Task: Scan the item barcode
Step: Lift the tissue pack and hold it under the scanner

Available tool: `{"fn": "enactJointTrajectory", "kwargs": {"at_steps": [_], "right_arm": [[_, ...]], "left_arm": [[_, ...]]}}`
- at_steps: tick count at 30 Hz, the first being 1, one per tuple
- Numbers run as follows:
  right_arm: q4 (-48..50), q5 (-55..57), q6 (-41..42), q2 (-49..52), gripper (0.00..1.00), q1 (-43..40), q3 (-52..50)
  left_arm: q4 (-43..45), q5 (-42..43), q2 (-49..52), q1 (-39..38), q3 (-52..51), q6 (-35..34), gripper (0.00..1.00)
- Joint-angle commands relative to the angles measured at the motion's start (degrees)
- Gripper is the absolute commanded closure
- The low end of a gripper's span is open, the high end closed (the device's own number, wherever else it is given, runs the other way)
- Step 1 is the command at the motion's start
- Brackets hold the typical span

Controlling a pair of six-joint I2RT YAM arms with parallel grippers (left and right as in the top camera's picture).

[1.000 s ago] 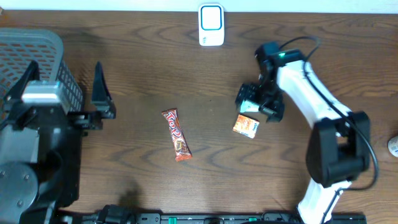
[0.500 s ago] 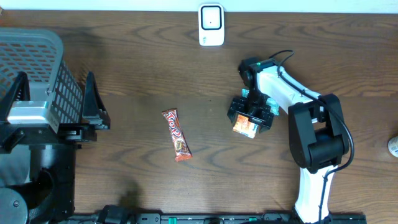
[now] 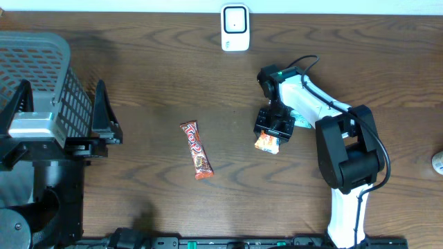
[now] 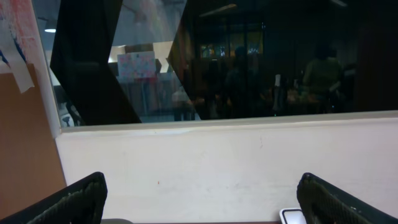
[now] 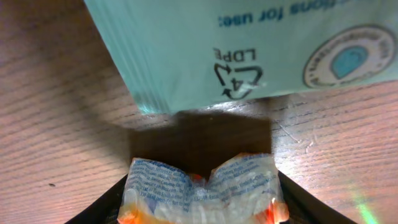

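Observation:
My right gripper (image 3: pixel 268 138) is down on the table, closed around a small orange snack packet (image 3: pixel 266 144). In the right wrist view the packet (image 5: pixel 202 190) is buckled into a fold between the two black fingers (image 5: pixel 106 208), its white back with blue print facing the camera. No barcode is readable on it. The white scanner (image 3: pixel 235 28) stands at the table's far edge, and its corner (image 4: pixel 292 216) shows in the left wrist view. My left gripper (image 3: pixel 62 90) is raised at the left beside the basket, open and holding nothing (image 4: pixel 202 199).
A long red candy bar (image 3: pixel 196 149) lies mid-table. A grey mesh basket (image 3: pixel 41 62) occupies the far left corner. A teal pouch (image 5: pixel 249 43) lies just beyond the orange packet. A small round object (image 3: pixel 437 162) sits at the right edge.
The right gripper moved left and down over the orange packet and closed its fingers on it, buckling it. The left arm drew back slightly, then stayed still.

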Motion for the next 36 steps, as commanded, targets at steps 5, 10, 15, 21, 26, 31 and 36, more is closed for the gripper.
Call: {"fn": "enactJointTrajectory", "kwargs": {"at_steps": [5,10,15,21,26,31,36], "right_arm": [[-3.37,-10.4,-9.77,3.32,0.44,-3.37,1.07],[-8.76,-21.4,-16.63,3.32,0.43,-6.54,2.03],[-13.07,-24.65,-18.51,3.32,0.44,-7.98,2.03],[-19.41,-25.86,-22.71,3.32,0.44,-8.0,2.03],[-21.44,-25.86,-24.46,3.32,0.44,-7.89,2.03],[-21.51,-25.86,-24.44,3.32,0.44,-7.91,2.03],[-21.55,-25.99,-24.41,3.32,0.44,-7.89,2.03]], "left_arm": [[0.04,0.13,-0.46,0.28,-0.22,-0.72,0.02],[0.07,0.13,-0.46,0.28,-0.39,-0.72,0.02],[0.55,0.13,-0.46,0.28,-1.2,-0.72,0.02],[2.49,0.15,-0.46,0.28,-3.41,-0.72,0.02],[3.63,0.15,-0.46,0.28,-4.66,-0.72,0.02],[3.69,0.15,-0.46,0.28,-4.66,-0.72,0.02],[3.69,0.15,-0.46,0.28,-4.66,-0.72,0.02]]}}
